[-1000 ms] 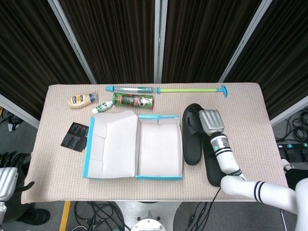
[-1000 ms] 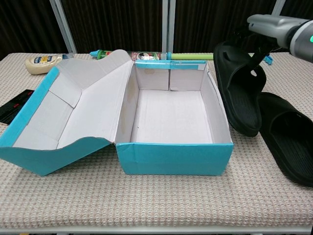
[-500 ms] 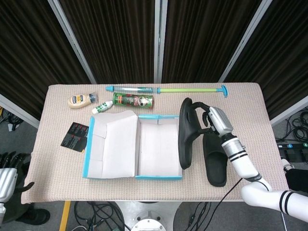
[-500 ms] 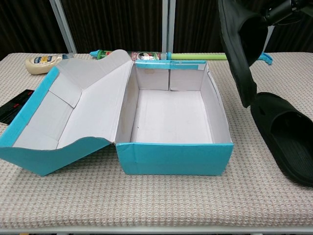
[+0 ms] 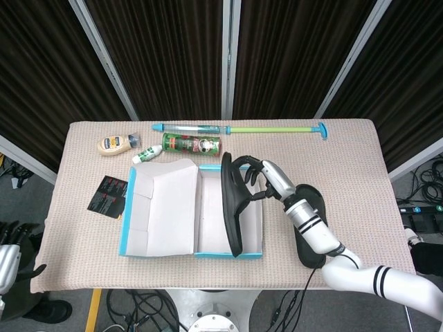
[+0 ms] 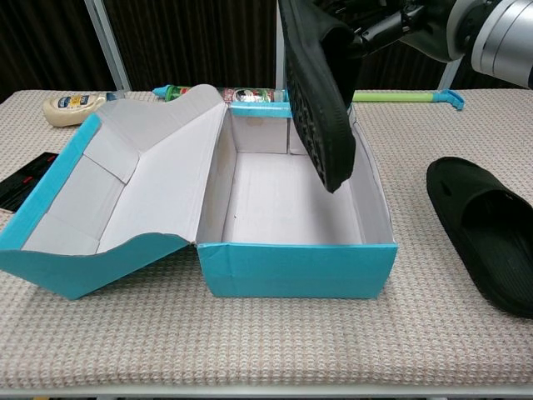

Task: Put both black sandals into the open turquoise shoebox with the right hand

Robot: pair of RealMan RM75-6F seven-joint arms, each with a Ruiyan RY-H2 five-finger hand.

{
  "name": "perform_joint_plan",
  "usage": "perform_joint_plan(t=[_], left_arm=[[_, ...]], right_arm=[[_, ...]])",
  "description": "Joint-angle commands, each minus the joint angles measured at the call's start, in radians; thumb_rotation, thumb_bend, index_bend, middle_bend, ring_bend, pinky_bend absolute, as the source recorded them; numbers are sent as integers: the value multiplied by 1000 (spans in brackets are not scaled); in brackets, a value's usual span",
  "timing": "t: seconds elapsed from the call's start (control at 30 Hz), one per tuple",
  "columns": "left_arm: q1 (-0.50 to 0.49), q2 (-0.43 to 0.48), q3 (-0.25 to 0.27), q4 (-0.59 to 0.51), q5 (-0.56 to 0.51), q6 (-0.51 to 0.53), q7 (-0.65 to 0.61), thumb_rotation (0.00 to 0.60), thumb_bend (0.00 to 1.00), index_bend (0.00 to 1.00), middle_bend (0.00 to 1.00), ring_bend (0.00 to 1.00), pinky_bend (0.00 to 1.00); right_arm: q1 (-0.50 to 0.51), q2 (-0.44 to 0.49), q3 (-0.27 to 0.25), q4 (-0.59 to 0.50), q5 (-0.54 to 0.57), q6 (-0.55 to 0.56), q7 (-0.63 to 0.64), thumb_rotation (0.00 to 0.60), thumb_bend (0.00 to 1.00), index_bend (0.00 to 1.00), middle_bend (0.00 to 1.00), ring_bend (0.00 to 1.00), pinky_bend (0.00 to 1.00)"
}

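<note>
Head view: the right hand [image 5: 266, 178] grips one black sandal [image 5: 231, 205] by its strap, holding it on edge above the open turquoise shoebox [image 5: 192, 209]. The second sandal [image 5: 309, 228] lies flat on the table [image 5: 346, 159] to the right of the box. The left hand [image 5: 8, 257] sits at the near left edge; its fingers are apart.

Chest view: the held sandal [image 6: 321, 92] hangs tilted over the box interior [image 6: 291, 196], sole facing left. The other sandal [image 6: 487, 229] rests on the table at right.
</note>
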Motion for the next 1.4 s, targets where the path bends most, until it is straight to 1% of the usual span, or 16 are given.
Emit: perform_joint_plan(t=[0.03, 0.2, 0.43, 0.63, 0.97, 1.17, 1.4], left_arm=[[-3, -1, 0, 1, 3, -3, -3, 600, 25, 185, 173, 91, 68], [-6, -3, -1, 4, 5, -7, -8, 600, 26, 185, 173, 91, 68], [-7, -8, 0, 13, 7, -9, -15, 600, 26, 185, 173, 91, 68], [-4, -16, 2, 30, 7, -8, -34, 600, 26, 185, 173, 91, 68], [-1, -25, 3, 49, 7, -9, -56, 600, 26, 185, 173, 91, 68], [-4, -26, 3, 53, 9, -12, -61, 600, 26, 185, 173, 91, 67], [-4, -30, 5, 58, 10, -16, -66, 600, 26, 185, 173, 91, 68]], right_arm=[[10, -30, 2, 15, 15, 2, -19, 600, 169, 507, 416, 348, 549], [27, -114, 6, 71, 69, 15, -75, 600, 169, 507, 410, 337, 542], [93, -266, 33, 196, 182, -25, -156, 600, 169, 507, 407, 333, 522], [120, -356, 40, 269, 237, -22, -230, 600, 168, 507, 406, 319, 511], [126, -423, 34, 346, 222, -12, -280, 600, 168, 507, 402, 313, 506], [135, -453, 25, 398, 206, -30, -305, 600, 168, 511, 392, 300, 474], [140, -485, 2, 455, 164, -22, -353, 600, 169, 511, 391, 293, 463]])
